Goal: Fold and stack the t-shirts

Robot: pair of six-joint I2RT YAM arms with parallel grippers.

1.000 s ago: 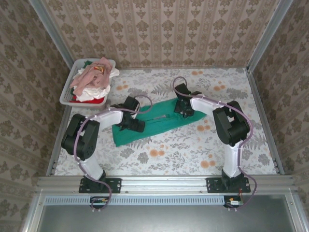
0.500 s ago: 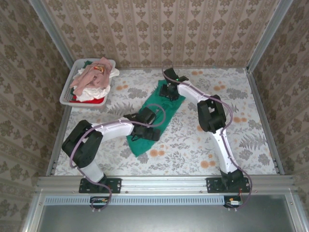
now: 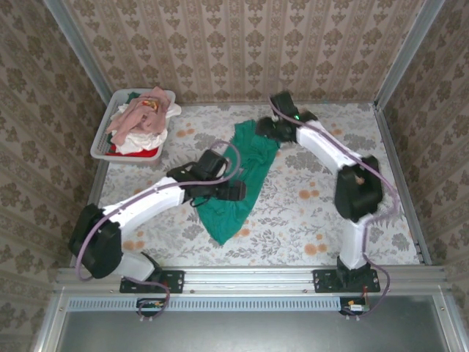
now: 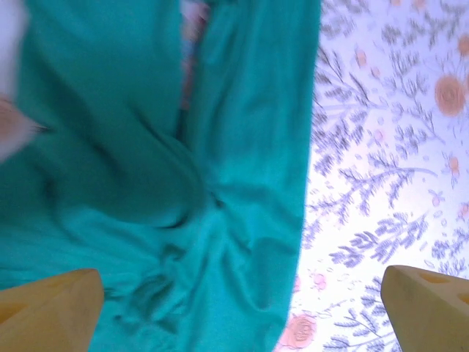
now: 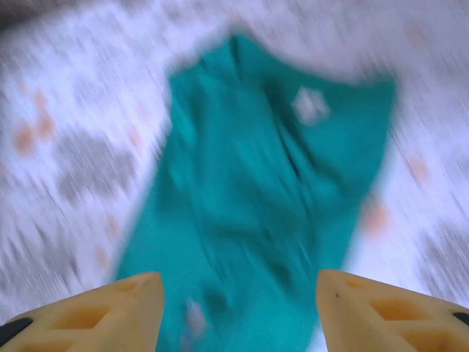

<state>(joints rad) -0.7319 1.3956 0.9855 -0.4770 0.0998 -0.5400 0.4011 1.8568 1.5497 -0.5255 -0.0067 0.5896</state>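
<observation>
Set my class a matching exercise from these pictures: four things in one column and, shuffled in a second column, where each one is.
1. green t-shirt
2. white tub
3. left fingers
4. right fingers

A. open, at the shirt's far end
B. far left corner of the table, piled with clothes
C. rumpled along the table's middle
D. open, over the shirt's middle

Pairs: 1-C, 2-B, 3-D, 4-A
</observation>
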